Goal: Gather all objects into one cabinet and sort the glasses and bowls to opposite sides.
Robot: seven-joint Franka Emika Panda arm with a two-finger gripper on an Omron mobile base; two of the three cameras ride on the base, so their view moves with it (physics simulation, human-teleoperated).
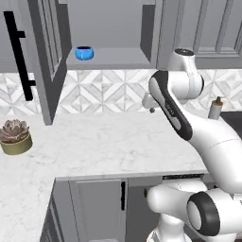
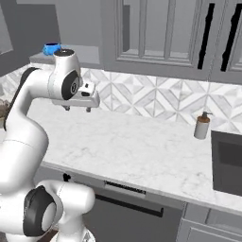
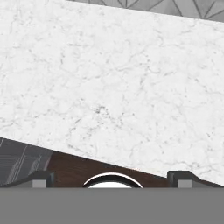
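One small bright-blue bowl (image 1: 84,53) (image 2: 51,48) sits on the left part of the floor of an open grey wall cupboard (image 1: 113,59) above the counter. My gripper (image 1: 151,110) (image 2: 77,109) (image 3: 111,177) hangs open and empty over the white marble counter (image 1: 104,142) (image 3: 113,87). It points down, well below the bowl and to its right. Nothing is between the fingertips (image 3: 41,177). The glasses and the dark-brown cabinet are out of view.
The cupboard's grey door (image 1: 45,61) stands swung open on the left, with a black bar handle (image 1: 19,52) beside it. A potted succulent (image 1: 15,137) sits at the counter's left. A soap dispenser (image 1: 216,108) (image 2: 202,125) stands by a dark recess (image 2: 227,160) at the right.
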